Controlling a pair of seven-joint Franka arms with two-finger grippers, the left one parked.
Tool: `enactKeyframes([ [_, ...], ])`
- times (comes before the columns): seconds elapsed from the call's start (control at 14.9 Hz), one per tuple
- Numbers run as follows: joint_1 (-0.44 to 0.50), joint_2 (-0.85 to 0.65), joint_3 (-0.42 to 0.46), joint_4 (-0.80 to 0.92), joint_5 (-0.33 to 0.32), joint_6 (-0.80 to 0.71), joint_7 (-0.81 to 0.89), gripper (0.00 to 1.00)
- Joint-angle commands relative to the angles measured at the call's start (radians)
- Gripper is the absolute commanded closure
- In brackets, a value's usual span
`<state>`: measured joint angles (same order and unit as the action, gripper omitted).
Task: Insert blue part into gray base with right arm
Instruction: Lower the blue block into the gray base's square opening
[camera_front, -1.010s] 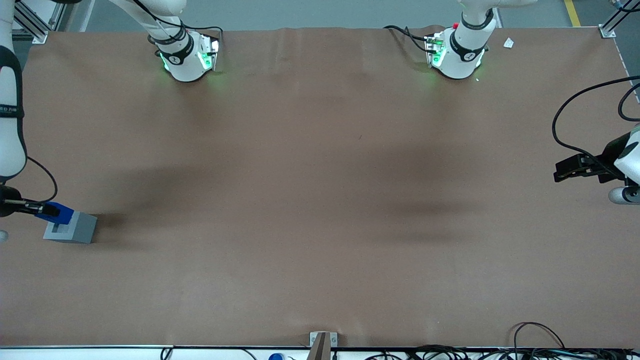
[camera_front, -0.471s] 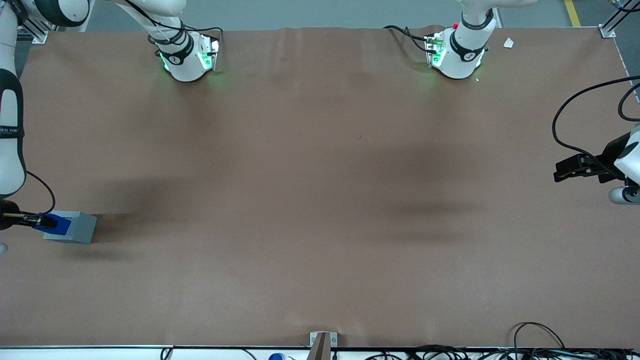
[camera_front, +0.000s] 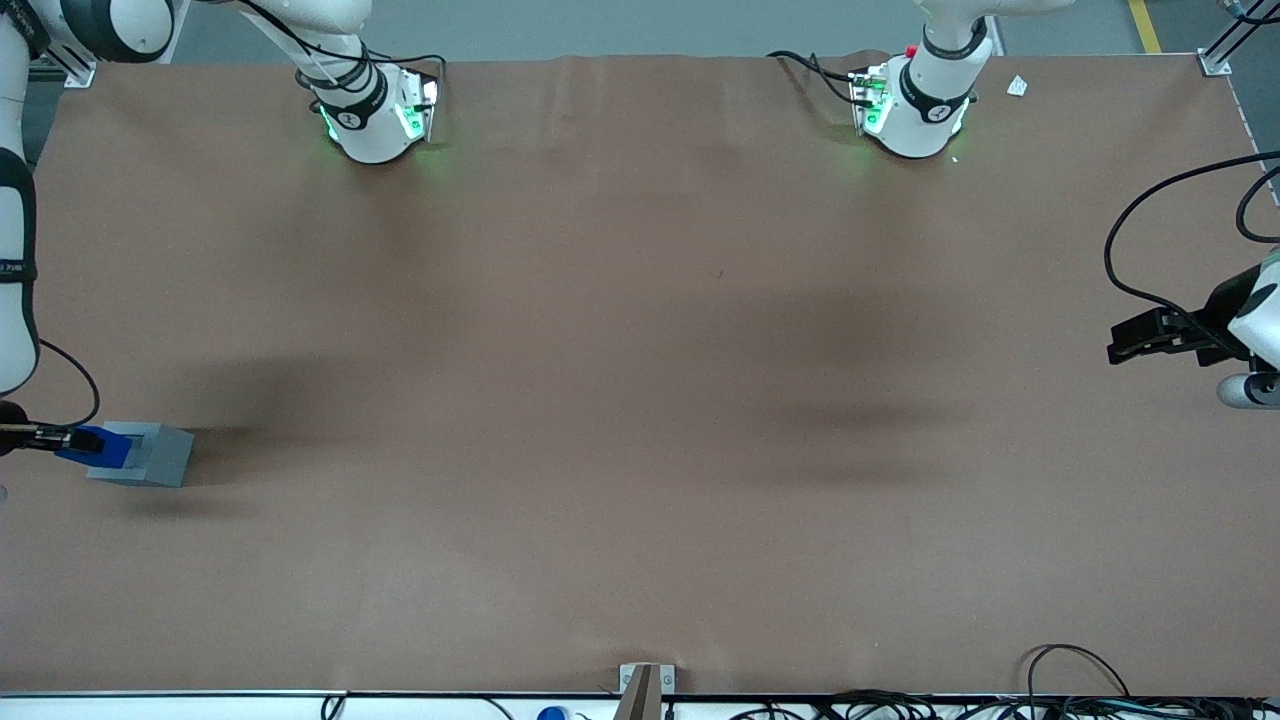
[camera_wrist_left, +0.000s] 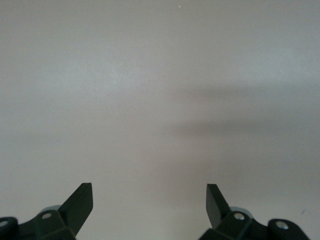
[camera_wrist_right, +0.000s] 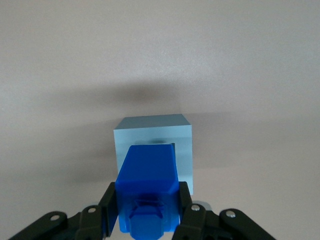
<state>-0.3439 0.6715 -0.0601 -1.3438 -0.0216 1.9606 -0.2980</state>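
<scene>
The gray base (camera_front: 148, 455) sits on the brown table at the working arm's end. The blue part (camera_front: 100, 445) is held above the base's top opening, on the side toward the gripper. My right gripper (camera_front: 62, 439) is shut on the blue part at the table's edge. In the right wrist view the blue part (camera_wrist_right: 147, 187) sits between the two black fingers (camera_wrist_right: 111, 205), its far end over the recess of the gray base (camera_wrist_right: 153, 135). The right arm (camera_front: 15, 250) rises above the gripper.
The brown table cover (camera_front: 640, 400) spreads wide toward the parked arm. Two green-lit arm bases (camera_front: 375, 115) stand at the table's edge farthest from the front camera. Cables (camera_front: 1080, 690) lie along the near edge, where a small bracket (camera_front: 645, 685) stands.
The gripper has carried the blue part down from above the gray base toward its top opening, and has shifted a little toward the table's edge. The base has not moved.
</scene>
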Motion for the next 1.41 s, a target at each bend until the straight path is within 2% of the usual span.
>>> enactKeyframes([
  [0.0, -0.021, 0.025, 0.019, 0.031, -0.008, -0.009, -0.021, 0.89],
  [1.35, -0.024, 0.043, 0.019, 0.023, 0.0, -0.009, -0.061, 0.9],
])
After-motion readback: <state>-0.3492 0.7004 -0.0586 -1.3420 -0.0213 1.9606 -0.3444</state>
